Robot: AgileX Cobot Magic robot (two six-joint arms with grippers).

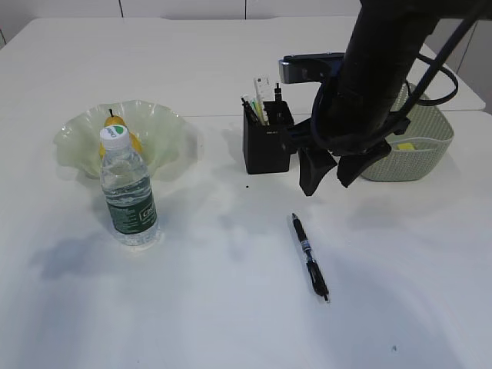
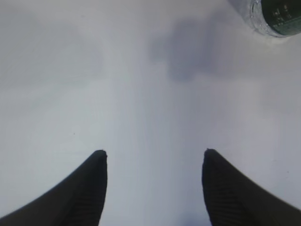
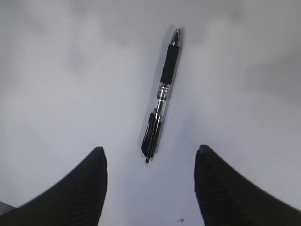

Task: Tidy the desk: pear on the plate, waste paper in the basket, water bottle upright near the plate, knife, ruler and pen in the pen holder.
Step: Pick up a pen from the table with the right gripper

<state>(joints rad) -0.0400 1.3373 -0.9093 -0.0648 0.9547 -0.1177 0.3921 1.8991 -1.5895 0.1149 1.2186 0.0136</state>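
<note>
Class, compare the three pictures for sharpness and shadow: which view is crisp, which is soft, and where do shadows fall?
Exterior view: fairly sharp, with soft grey shadows on the desk left of the water bottle. Left wrist view: hazy, the bottle blurred at the corner. Right wrist view: the pen reasonably clear, the near fingertips dark and soft.

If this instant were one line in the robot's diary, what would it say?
right gripper: jaws open, above pen | pen: lying on desk, not in pen holder | pear: on plate | water bottle: upright

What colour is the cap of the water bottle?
White. The water bottle cap shows best in the exterior view.
</note>
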